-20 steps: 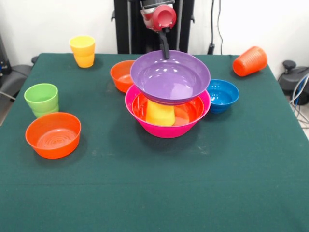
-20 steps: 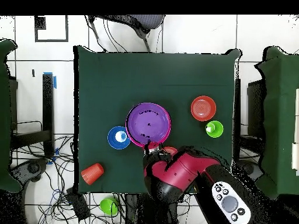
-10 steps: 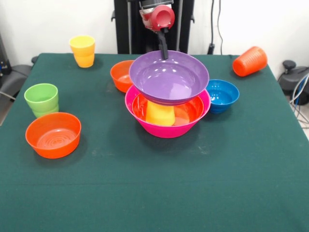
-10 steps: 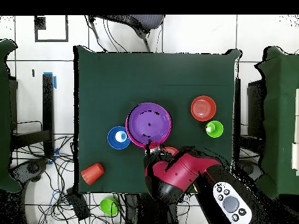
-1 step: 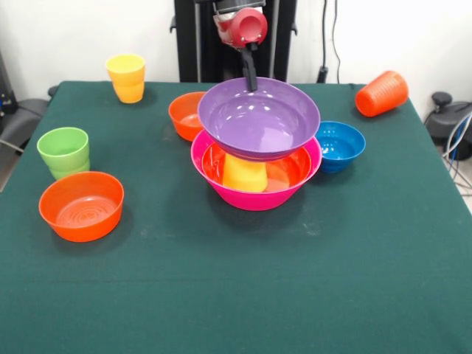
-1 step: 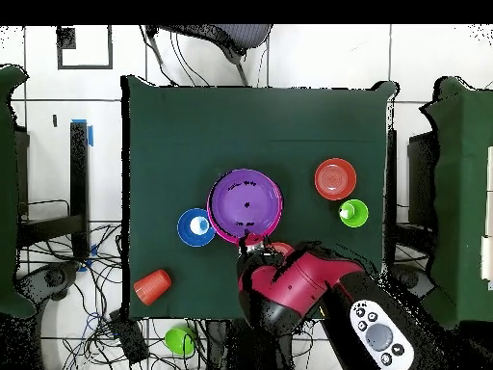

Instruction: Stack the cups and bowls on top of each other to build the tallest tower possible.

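tower point(image 5: 256, 158) at the middle of the green counter point(image 5: 236, 295): a large pink bowl point(image 5: 254, 193) at the base, a large orange bowl point(image 5: 284, 173) nested inside it, an upturned yellow cup point(image 5: 244, 173) standing in that, and a large purple bowl point(image 5: 259, 118) resting on the cup, tilted slightly toward the camera in the front view. the gripper point(image 5: 250, 76) comes down from above to the far rim of the purple bowl and appears closed on that rim, one dark finger showing against the bowl's inner wall. a small blue bowl point(image 5: 338, 146) sits just beside the pink bowl on the picture's right; a small orange bowl point(image 5: 186, 115) lies just behind the tower on the left, partly hidden. a second small orange bowl point(image 5: 81, 206) and a green cup point(image 5: 64, 152) stand close together near the left edge. another yellow cup point(image 5: 127, 78) stands upright at the far left corner; an orange cup point(image 5: 381, 94) lies on its side at the far right corner.
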Controlling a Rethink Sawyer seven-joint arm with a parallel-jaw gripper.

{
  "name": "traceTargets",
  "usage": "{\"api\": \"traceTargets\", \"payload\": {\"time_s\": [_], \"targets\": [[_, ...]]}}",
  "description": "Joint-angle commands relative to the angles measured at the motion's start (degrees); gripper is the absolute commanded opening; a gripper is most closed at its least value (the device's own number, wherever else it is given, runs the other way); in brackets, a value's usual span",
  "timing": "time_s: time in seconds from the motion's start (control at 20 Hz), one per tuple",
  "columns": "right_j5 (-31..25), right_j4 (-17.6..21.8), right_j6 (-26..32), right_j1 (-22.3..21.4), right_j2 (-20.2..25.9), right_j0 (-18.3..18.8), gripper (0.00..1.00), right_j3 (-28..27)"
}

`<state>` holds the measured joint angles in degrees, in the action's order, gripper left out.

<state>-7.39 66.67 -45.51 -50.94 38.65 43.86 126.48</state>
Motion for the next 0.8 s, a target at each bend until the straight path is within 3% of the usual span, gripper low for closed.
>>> {"api": "traceTargets", "payload": {"time_s": [0.05, 0.8], "targets": [[3.19, 5.5, -6.0, 0.7, -1.55, -1.66, 0.0, -3.37], [4.73, 6.12, -5.42, 0.84, -2.52, -1.92, 0.0, -4.88]]}}
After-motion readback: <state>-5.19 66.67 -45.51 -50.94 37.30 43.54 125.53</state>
